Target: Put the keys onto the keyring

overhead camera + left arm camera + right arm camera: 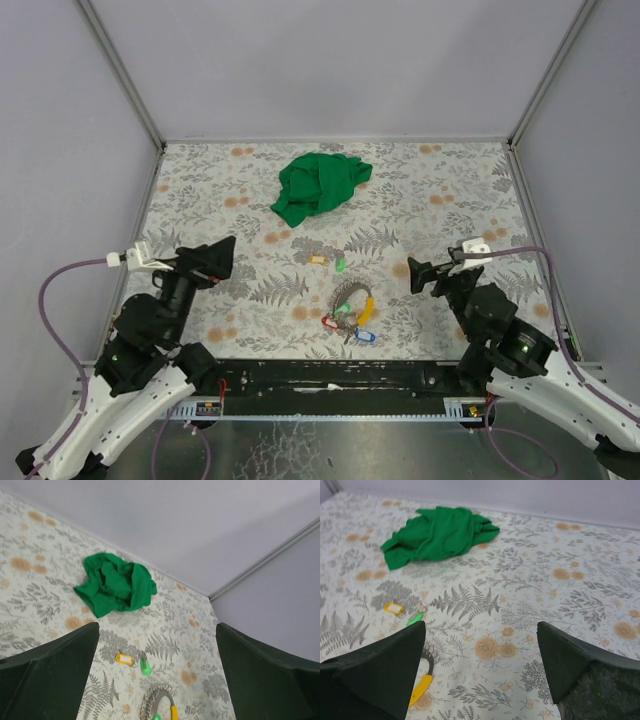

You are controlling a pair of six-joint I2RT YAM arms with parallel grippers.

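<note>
The keyring [352,298] lies flat on the floral table [450,200], near the front and between the arms. A cluster of keys hangs on it, with a green tag [366,310], a red tag [328,323] and a blue tag [364,336]. Two loose keys lie just beyond it: a yellow-tagged key [318,260] [125,659] [394,608] and a green-tagged key [340,265] [145,667] [414,619]. My left gripper [222,260] [157,630] hovers open left of them, holding nothing. Right of the ring, my right gripper [420,275] [481,625] is also open and holds nothing.
A crumpled green cloth [318,185] [115,582] [435,532] lies at the back middle of the table. Grey walls with metal corner posts [125,80] enclose the table on three sides.
</note>
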